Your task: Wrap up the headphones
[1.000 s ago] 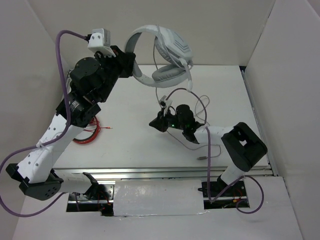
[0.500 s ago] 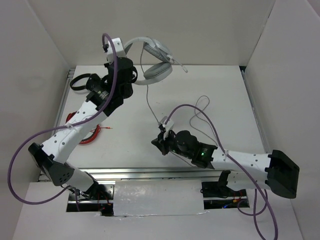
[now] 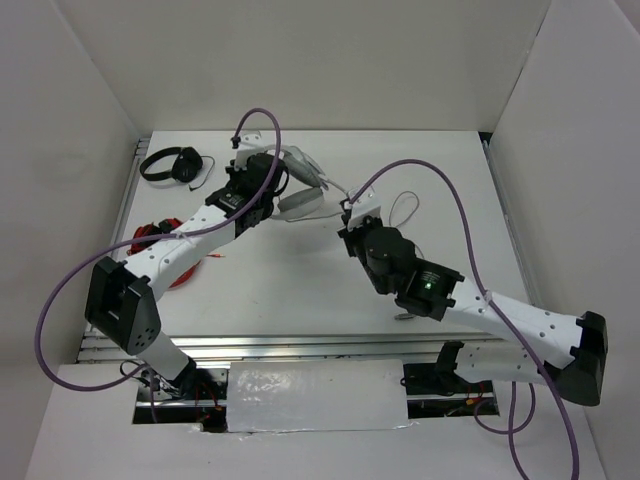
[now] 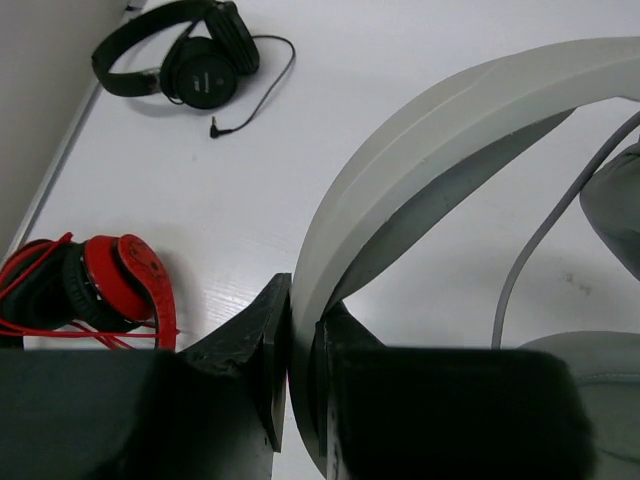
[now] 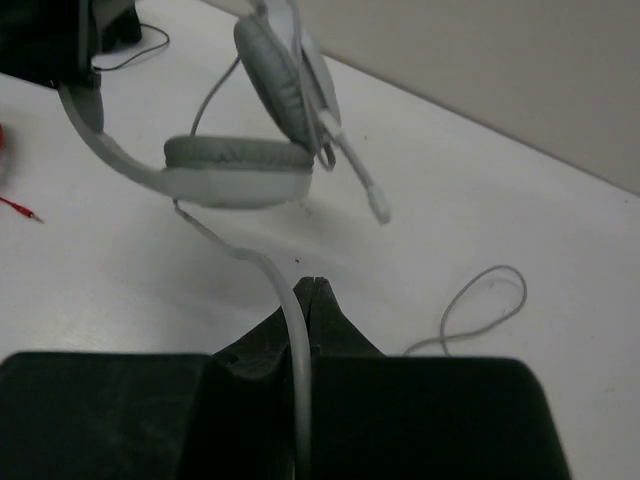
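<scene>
- The headphones (image 3: 303, 190): smooth grey-white plastic, padded oval earcups, near the desk's far edge.
- Left gripper (image 4: 303, 345) clamped on the wide headband, whose lower end is hidden.
- Right gripper (image 5: 308, 300) pinches the thin cable (image 5: 255, 256).

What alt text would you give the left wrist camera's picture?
The left tool grips light grey headphones by the headband, which arches up to the right above a white table, a grey cable running beside it. Black headphones lie at the top left, red headphones at the left edge.
</scene>
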Robot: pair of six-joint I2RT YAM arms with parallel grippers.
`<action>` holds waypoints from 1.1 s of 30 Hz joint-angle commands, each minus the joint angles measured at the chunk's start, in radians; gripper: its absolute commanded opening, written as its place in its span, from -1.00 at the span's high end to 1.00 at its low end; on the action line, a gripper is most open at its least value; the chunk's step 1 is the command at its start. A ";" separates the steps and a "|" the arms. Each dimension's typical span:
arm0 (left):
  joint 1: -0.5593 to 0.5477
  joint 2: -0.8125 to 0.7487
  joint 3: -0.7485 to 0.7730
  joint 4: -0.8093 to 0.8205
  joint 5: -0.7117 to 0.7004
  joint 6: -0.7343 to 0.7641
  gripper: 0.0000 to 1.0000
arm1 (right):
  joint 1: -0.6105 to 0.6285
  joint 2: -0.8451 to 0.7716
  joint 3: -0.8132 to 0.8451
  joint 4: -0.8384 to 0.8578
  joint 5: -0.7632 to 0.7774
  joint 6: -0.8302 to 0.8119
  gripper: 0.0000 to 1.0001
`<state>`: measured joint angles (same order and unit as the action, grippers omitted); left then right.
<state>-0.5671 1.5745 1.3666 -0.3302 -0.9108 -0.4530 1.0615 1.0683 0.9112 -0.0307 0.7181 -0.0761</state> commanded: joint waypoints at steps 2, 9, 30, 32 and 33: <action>0.010 -0.007 -0.040 0.150 0.139 0.029 1.00 | -0.055 -0.061 0.077 0.060 -0.089 -0.195 1.00; 0.007 -0.140 -0.269 0.319 0.480 0.189 1.00 | -0.231 0.057 0.176 0.141 -0.250 -0.347 0.99; 0.010 -0.653 -0.387 0.333 1.029 0.154 1.00 | -0.627 0.476 0.321 0.273 -1.005 -0.136 0.54; 0.015 -0.634 -0.316 0.297 1.018 0.136 1.00 | -0.641 0.484 0.284 0.331 -1.086 -0.077 0.38; 0.018 -0.625 -0.279 0.263 1.015 0.134 1.00 | -0.652 0.486 0.255 0.374 -1.177 -0.058 0.35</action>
<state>-0.5579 0.9508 0.9535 -0.1184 0.0513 -0.2436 0.4351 1.5517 1.2060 0.1677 -0.2432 -0.2188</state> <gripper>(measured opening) 0.233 0.312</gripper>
